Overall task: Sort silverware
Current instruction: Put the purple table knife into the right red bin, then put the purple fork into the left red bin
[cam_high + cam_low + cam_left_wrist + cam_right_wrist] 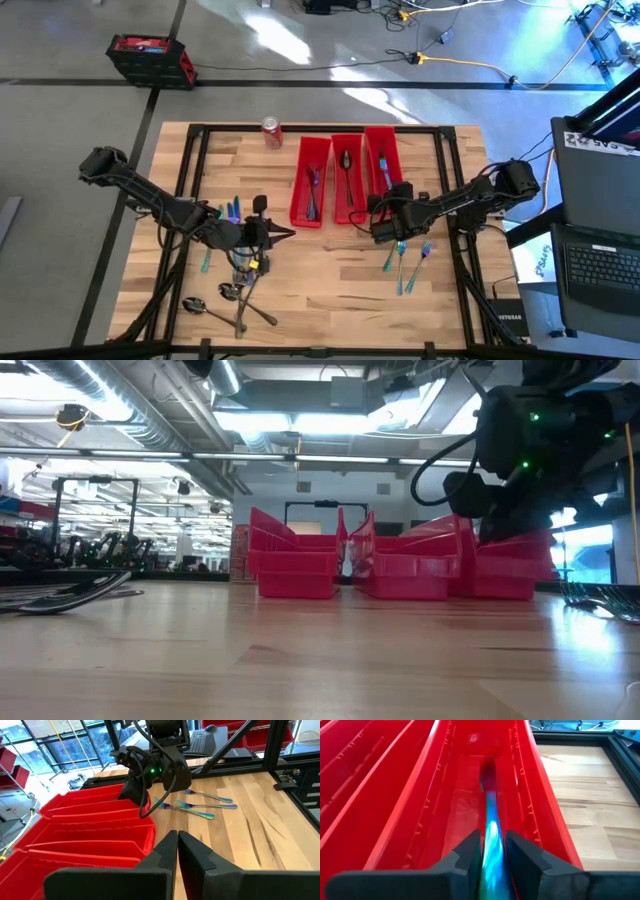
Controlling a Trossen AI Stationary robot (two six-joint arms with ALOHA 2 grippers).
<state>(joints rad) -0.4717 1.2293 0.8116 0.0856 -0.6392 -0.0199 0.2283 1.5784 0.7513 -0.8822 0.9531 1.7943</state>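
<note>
teal-blue iridescent metal utensil (pixel 491 840) is being released from between your right gripper (pixel 492 855) fingers, lengthwise over the rightmost long red plastic bin (pixel 540 805). keep opening and let it drop in. left gripper (pixel 178 851), fingers pressed together, waits mid-table near loose spoons (pixel 232 300).
</note>
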